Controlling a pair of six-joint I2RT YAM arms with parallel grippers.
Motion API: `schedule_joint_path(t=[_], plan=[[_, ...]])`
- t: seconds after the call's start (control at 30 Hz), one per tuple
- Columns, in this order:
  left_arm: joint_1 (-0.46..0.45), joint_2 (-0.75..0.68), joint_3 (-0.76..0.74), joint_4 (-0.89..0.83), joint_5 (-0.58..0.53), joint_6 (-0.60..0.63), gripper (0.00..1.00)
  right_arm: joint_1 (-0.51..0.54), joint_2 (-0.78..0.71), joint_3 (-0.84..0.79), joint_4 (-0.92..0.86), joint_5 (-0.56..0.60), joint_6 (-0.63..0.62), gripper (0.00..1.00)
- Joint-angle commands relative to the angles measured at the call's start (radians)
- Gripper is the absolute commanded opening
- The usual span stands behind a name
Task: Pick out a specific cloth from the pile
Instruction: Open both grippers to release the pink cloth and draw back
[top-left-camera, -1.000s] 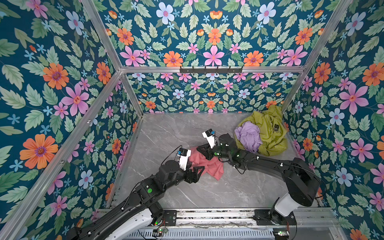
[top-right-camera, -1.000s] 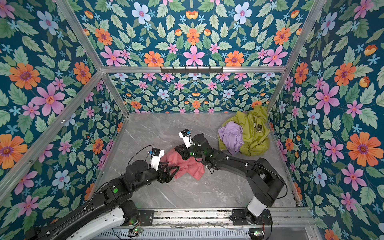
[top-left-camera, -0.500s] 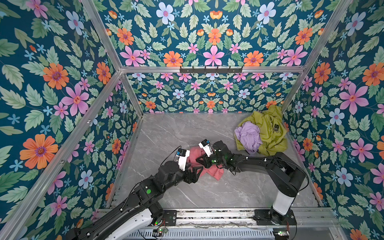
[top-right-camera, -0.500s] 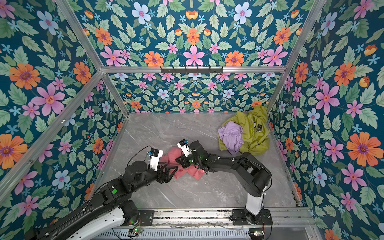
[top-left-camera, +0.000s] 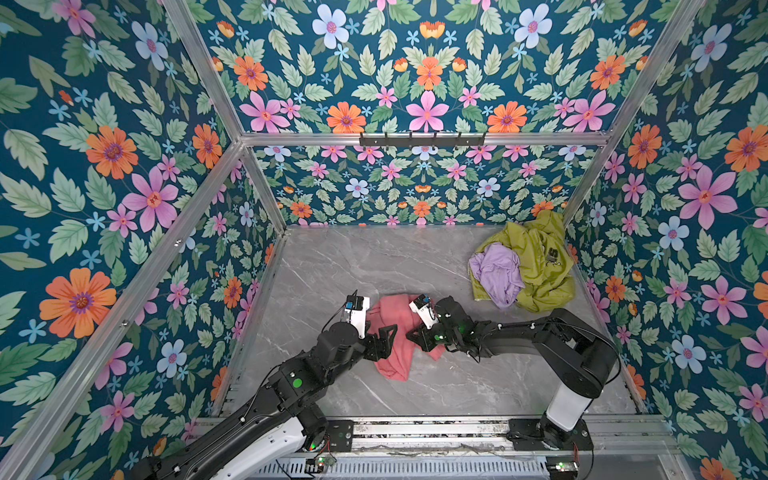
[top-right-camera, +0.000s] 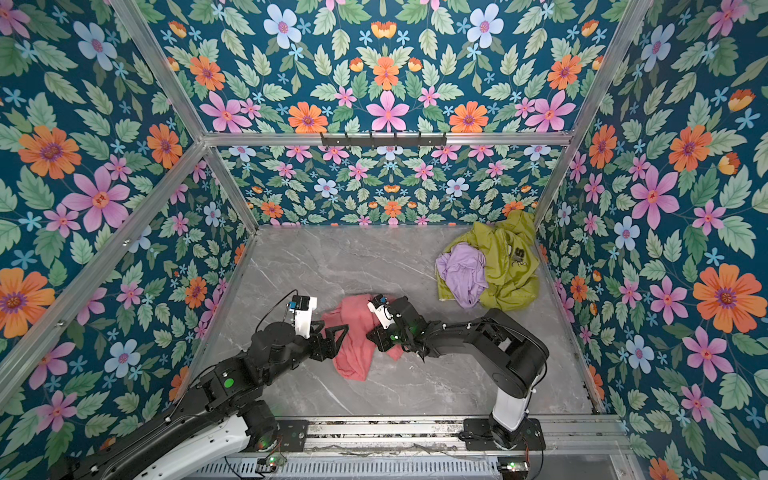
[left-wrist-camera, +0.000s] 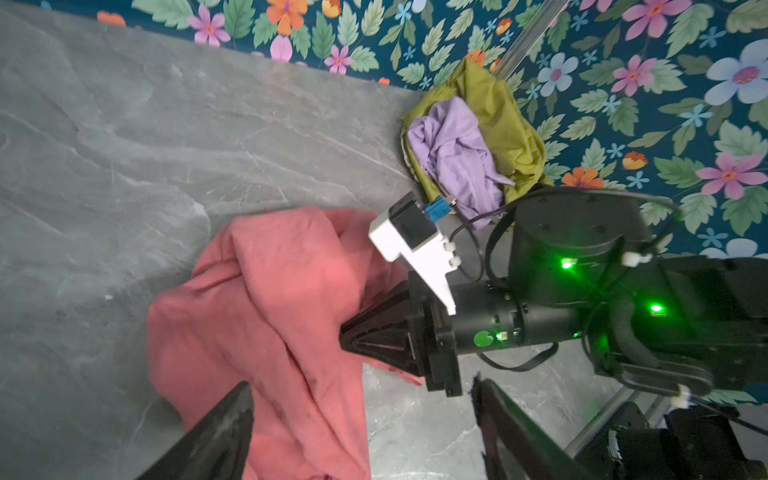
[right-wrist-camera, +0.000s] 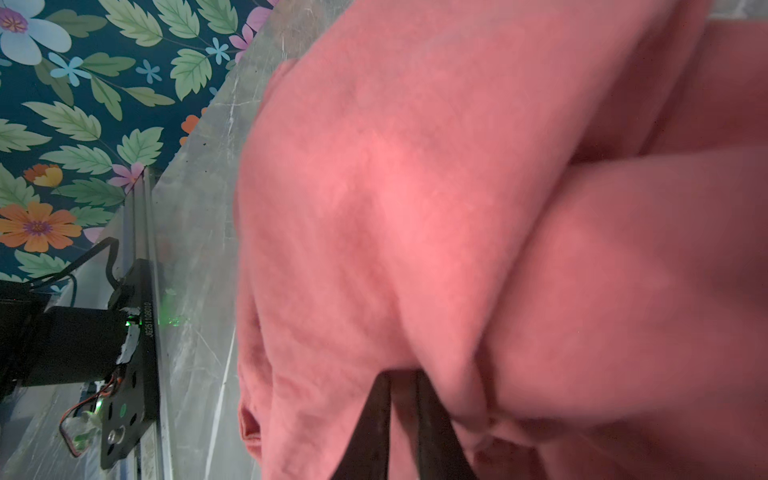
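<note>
The salmon-pink cloth (top-left-camera: 395, 332) (top-right-camera: 353, 338) lies crumpled on the grey floor at front middle, apart from the pile (top-left-camera: 540, 262) in the back right corner. My right gripper (top-left-camera: 412, 335) (top-right-camera: 372, 332) is shut on a fold of the cloth, and pink fabric is pinched between its black fingers in the right wrist view (right-wrist-camera: 403, 378). My left gripper (top-left-camera: 384, 343) (top-right-camera: 332, 341) stands open above the cloth's left edge. In the left wrist view its fingers straddle the cloth (left-wrist-camera: 270, 311) without closing, left gripper (left-wrist-camera: 361, 386).
The pile holds an olive-green garment (top-right-camera: 509, 266) with a lilac-purple cloth (top-right-camera: 463, 270) on top. Floral walls (top-left-camera: 124, 249) enclose the marble floor (top-left-camera: 353, 266) on three sides. A metal rail (top-left-camera: 415, 428) with both arm bases runs along the front edge.
My right gripper has dragged the pink cloth forward and slightly left, leaving it below the open left gripper. The left arm has moved only a little.
</note>
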Motion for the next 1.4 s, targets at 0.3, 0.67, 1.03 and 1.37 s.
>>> schedule_joint_path(t=[0.3, 0.67, 1.03, 1.37], plan=[[0.080, -0.052, -0.169, 0.157, 0.024, -0.138, 0.92, -0.045, -0.313, -0.023, -0.214, 0.120, 0.158, 0.47], [0.357, 0.010, -0.242, 0.306, 0.271, -0.138, 0.92, -0.058, -0.565, -0.154, -0.546, 0.146, 0.363, 0.62], [0.370, 0.091, -0.362, 0.705, -0.628, 0.453, 0.89, -0.090, -1.361, -0.519, -0.424, 0.839, -0.270, 0.71], [0.779, 0.728, -0.282, 1.235, -0.219, 0.621, 0.78, -0.640, -1.163, -0.731, 0.082, 0.716, -0.304, 0.76]])
